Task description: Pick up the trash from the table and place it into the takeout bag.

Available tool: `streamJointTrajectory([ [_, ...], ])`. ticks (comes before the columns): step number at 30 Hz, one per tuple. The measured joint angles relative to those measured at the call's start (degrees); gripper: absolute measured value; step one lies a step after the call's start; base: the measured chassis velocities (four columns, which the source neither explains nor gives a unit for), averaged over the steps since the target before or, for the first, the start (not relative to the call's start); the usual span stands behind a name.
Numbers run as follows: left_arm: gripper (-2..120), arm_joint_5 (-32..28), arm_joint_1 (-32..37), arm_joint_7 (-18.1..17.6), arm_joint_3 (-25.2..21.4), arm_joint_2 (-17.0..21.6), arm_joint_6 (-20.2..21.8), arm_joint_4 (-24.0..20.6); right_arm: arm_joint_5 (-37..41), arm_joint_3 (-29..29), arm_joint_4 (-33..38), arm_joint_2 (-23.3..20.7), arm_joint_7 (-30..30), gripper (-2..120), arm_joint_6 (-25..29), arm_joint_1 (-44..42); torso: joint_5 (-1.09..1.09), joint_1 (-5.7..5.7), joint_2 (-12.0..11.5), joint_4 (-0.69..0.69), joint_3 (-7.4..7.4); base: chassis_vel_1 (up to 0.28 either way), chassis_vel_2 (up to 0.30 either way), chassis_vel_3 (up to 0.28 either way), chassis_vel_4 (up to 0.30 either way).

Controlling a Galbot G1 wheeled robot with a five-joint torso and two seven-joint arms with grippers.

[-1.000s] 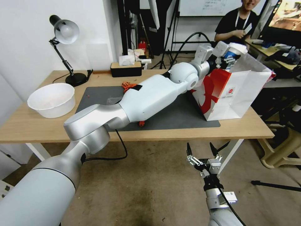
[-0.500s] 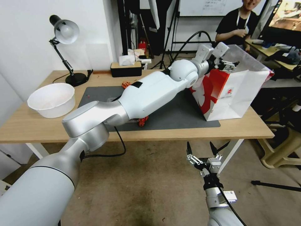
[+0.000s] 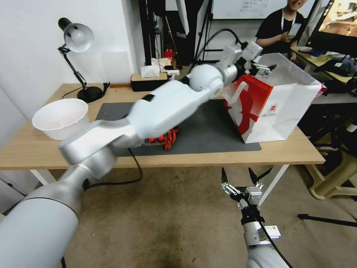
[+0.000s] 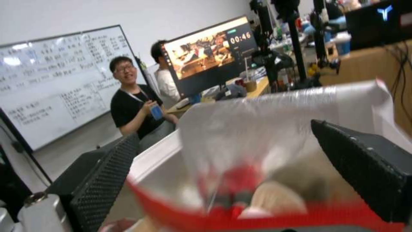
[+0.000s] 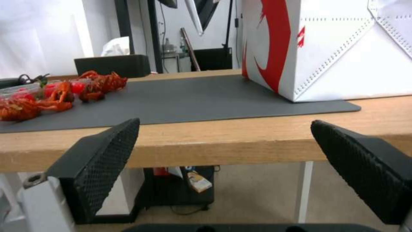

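Observation:
My left arm reaches across the table point(image 3: 293, 150), and my left gripper point(image 3: 268, 69) hangs open just above the mouth of the red-and-white takeout bag point(image 3: 277, 111). In the left wrist view its fingers point(image 4: 103, 180) are spread over the bag's opening point(image 4: 275, 109), with blurred red and beige things inside. Red shell-like trash point(image 3: 169, 137) and a clear tray point(image 3: 152, 140) lie on the dark mat point(image 3: 212, 136) under the arm. A pale bowl point(image 3: 61, 118) stands at the left end. My right gripper point(image 3: 238, 176) waits open below the table's front edge, facing the bag point(image 5: 339, 48) and red trash point(image 5: 64, 91).
A desk lamp point(image 3: 76, 37) and a black tissue box point(image 3: 148, 82) stand along the table's back edge. A cable point(image 3: 130, 178) hangs off my left arm. A person sits behind the bag, and a chair point(image 3: 334, 175) stands to the right.
One second ago my left gripper held a blue-and-white cup over the bag. It let go, the cup dropped out of sight, and the arm has now risen and swung slightly left.

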Motion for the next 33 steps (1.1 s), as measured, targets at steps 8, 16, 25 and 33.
streamJointTrajectory([
  [8, 100, 13.23, 7.62, 9.46, -6.54, 14.92, -2.98, -11.44, 0.06, 0.25, 0.17, 0.00, 0.06, 100, 0.35, -0.56, -0.01, 0.00, 0.00, 0.01, 0.00, 0.000, 0.000, 0.000, 0.000],
  [16, 100, 19.99, 21.24, 11.63, -14.61, 22.15, -6.16, -19.72, -0.03, 0.30, 0.69, 0.08, 0.07, 100, 0.45, -1.21, -0.01, 0.01, 0.00, -0.01, 0.00, 0.000, 0.000, 0.000, 0.000],
  [25, 100, 28.19, 40.88, 14.24, -30.00, 29.00, -9.52, -30.00, -0.66, 0.31, 0.92, 0.28, 0.04, 100, 0.47, -1.76, -0.02, 0.01, 0.00, -0.01, 0.00, 0.000, 0.000, 0.000, 0.000],
  [33, 100, 34.17, 62.75, 10.43, -47.07, 27.66, -11.81, -38.04, -0.86, 0.09, 0.30, 0.05, -0.09, 100, 0.60, -1.86, 0.00, 0.01, 0.01, -0.02, 0.00, 0.000, 0.000, 0.000, 0.000],
])
